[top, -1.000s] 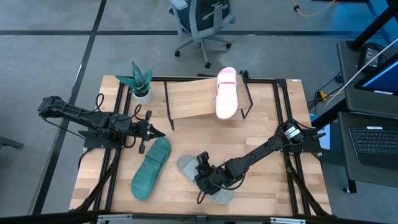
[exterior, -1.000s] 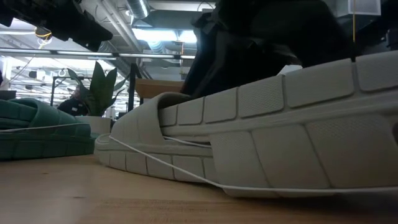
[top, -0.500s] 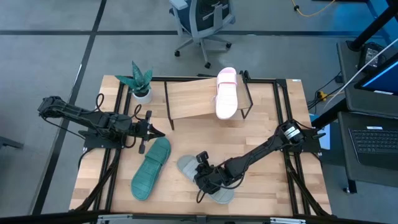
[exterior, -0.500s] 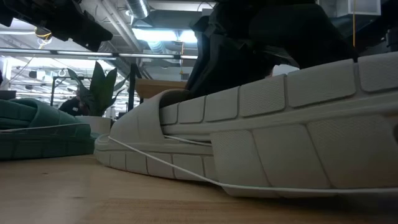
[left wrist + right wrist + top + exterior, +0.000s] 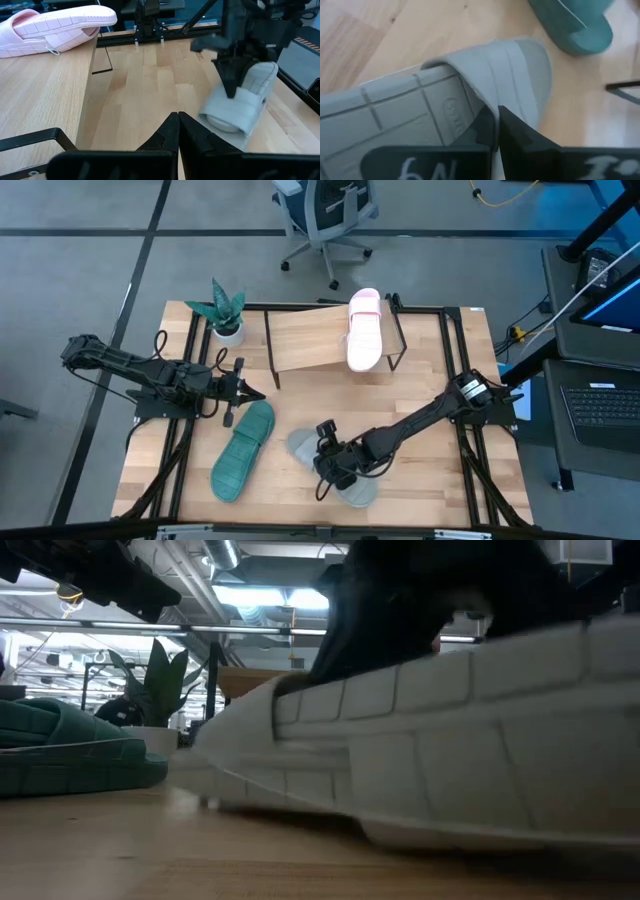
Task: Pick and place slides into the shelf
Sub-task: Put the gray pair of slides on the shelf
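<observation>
The grey slide is at the table's near middle, and my right gripper is shut on it. It also shows in the low view. The teal slide lies flat on the table to its left. The pale pink slide rests on the right end of the slanted wooden shelf. My left gripper is shut and empty, just above and beyond the teal slide's far end. My right gripper pinches the edge of the grey slide's wide strap between its two fingers. The fingers come from above, slanting in from the table's right. The slide is tilted, its left end raised off the table. Whether its other end touches the wood, I cannot tell.
A potted plant stands at the far left beside the shelf. The shelf's black wire frame rises at its ends. Bare tabletop lies at the near right. An office chair stands beyond the table.
My right gripper has risen a little with the grey slide. The slide's left end, which lay on the table, has lifted clear, and the slide now tilts.
</observation>
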You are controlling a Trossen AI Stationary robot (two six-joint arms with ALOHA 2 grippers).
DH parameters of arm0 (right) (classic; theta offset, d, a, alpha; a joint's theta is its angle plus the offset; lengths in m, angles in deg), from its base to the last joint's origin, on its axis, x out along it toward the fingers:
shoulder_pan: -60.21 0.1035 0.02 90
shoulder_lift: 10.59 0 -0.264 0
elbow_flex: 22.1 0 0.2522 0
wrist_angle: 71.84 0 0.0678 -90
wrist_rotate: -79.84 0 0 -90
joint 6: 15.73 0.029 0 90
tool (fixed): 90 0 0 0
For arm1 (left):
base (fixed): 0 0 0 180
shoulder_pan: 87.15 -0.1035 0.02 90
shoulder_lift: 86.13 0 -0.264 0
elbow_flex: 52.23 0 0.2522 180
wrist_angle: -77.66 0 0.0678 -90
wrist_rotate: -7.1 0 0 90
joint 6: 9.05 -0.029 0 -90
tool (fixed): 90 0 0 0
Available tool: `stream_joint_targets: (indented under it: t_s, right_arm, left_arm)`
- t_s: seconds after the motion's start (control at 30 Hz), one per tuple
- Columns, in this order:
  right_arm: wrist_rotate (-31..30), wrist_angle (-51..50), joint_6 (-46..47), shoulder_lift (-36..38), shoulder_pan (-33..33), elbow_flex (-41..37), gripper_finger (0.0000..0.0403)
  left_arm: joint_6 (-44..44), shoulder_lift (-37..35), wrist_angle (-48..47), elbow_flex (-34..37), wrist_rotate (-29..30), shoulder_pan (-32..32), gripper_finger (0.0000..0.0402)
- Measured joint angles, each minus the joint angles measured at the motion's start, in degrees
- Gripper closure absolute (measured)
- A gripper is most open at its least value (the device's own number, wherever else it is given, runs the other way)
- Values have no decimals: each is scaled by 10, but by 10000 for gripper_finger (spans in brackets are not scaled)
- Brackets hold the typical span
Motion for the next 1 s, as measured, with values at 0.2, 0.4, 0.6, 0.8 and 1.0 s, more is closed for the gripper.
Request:
stream_joint_targets:
  t_s: [0.2, 0.4, 0.6, 0.8, 1.0]
  right_arm:
    - [5, -58, 13, 40, 1, 36, 391]
    - [1, -165, 13, 46, 1, 110, 391]
    - [-5, -273, 10, 47, -7, 191, 391]
    - [-46, -344, -22, 48, -17, 284, 391]
    - [-47, -382, -50, 48, -42, 359, 391]
  left_arm:
    - [0, 0, 0, 0, 0, 0, 401]
    - [0, 0, 0, 0, 0, 0, 401]
    - [0, 0, 0, 0, 0, 0, 401]
    - [0, 0, 0, 0, 0, 0, 401]
    - [1, 0, 0, 0, 0, 0, 401]
